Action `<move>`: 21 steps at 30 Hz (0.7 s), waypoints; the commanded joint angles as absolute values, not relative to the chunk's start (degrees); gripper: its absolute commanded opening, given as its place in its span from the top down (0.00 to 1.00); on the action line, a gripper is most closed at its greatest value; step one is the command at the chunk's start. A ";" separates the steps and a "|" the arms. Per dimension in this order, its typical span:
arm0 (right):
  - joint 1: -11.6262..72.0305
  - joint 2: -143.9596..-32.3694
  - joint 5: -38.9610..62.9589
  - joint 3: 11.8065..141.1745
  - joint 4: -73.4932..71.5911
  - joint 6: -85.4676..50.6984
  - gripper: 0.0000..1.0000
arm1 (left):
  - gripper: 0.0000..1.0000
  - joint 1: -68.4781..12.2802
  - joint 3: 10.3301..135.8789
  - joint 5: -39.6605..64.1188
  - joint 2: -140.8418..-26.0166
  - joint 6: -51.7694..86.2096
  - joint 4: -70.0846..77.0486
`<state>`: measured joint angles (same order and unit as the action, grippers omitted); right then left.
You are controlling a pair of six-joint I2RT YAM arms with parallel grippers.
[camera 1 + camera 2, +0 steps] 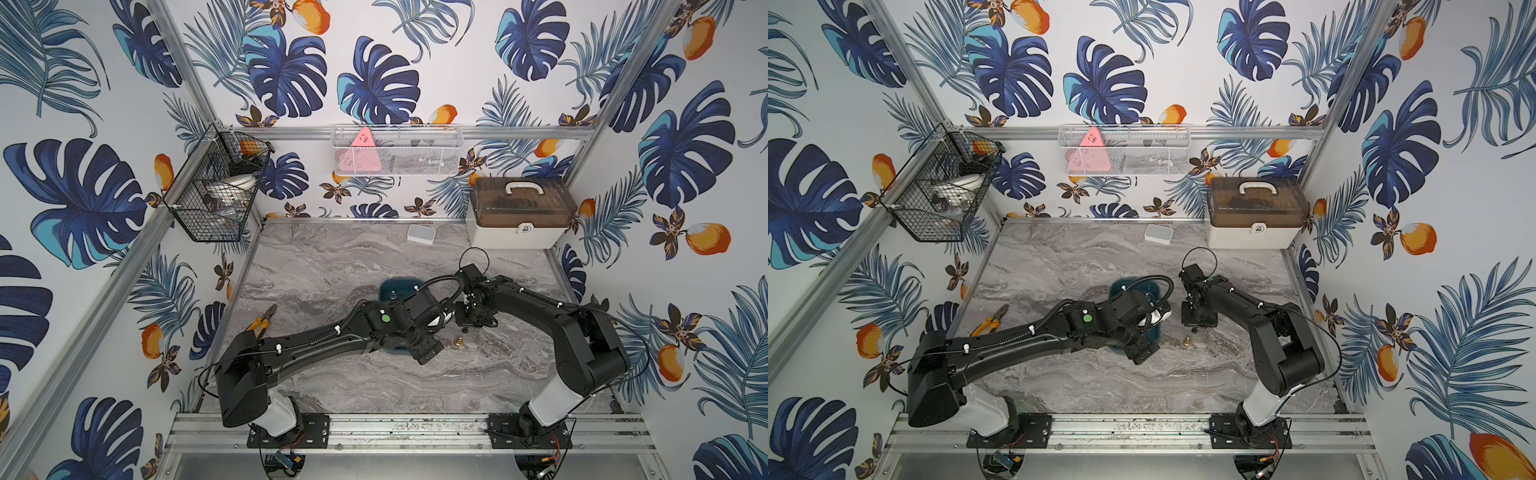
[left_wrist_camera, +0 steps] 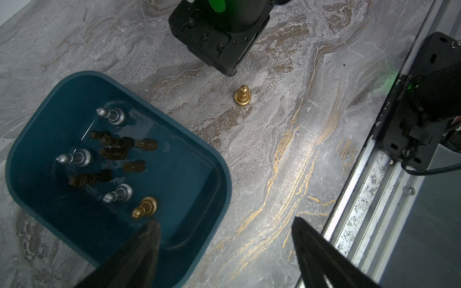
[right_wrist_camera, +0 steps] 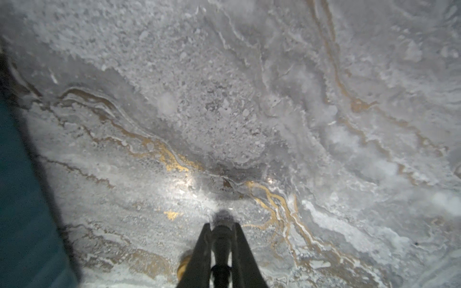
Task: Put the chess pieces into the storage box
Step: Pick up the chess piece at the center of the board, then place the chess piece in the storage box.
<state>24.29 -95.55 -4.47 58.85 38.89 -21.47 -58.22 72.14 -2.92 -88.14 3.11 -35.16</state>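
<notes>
Two pieces are outside the storage box (image 2: 222,174). A gold piece (image 2: 242,96) stands upright on the bare desk (image 2: 287,149), near the box's rim. A dark piece (image 3: 221,239) is pinched between the closed fingers of the right gripper (image 3: 220,230), just beside the gold one. Whether its base touches the desk I cannot tell.

Inside the box are three silver pieces (image 2: 76,158), a second gold piece (image 2: 146,207) and a huddle of dark brown pieces (image 2: 117,147), all toward one end. The left gripper (image 2: 224,220) hangs wide open and empty, straddling the box's rim with one finger over the inside and one over the desk.

Open desk runs from the box to the back edge, where a small white box (image 1: 421,232) and a white case (image 1: 519,216) sit. Pliers (image 1: 262,322) lie by the left edge.
</notes>
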 commanded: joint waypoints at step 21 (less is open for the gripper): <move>42.22 -94.51 -6.28 80.56 48.43 -19.83 0.91 | 0.13 -33.49 62.81 14.58 -71.02 12.08 -30.96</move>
